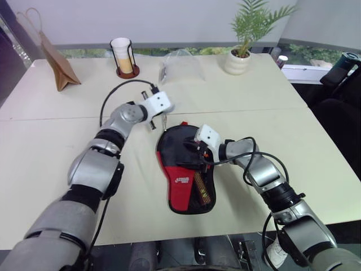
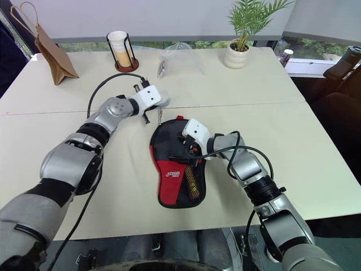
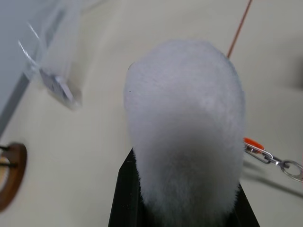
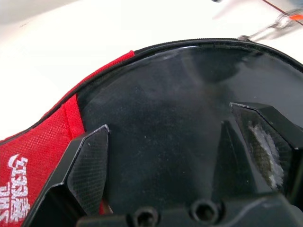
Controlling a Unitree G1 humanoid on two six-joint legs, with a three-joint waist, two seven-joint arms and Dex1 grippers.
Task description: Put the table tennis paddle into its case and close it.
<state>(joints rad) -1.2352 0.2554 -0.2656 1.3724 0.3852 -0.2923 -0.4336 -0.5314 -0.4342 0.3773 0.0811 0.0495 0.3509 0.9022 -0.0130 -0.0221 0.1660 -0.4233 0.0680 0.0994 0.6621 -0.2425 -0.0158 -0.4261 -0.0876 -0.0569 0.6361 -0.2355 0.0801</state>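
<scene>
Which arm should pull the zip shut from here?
Left, probably. The left gripper is shut on the plush toy chained to the case at its top, while the open right gripper rests over the case.

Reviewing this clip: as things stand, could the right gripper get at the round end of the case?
Probably yes. The right gripper is open and hangs just over the case, its fingers spread above the round end, with nothing between them. The left gripper, shut on a plush toy, is off to the side.
</scene>
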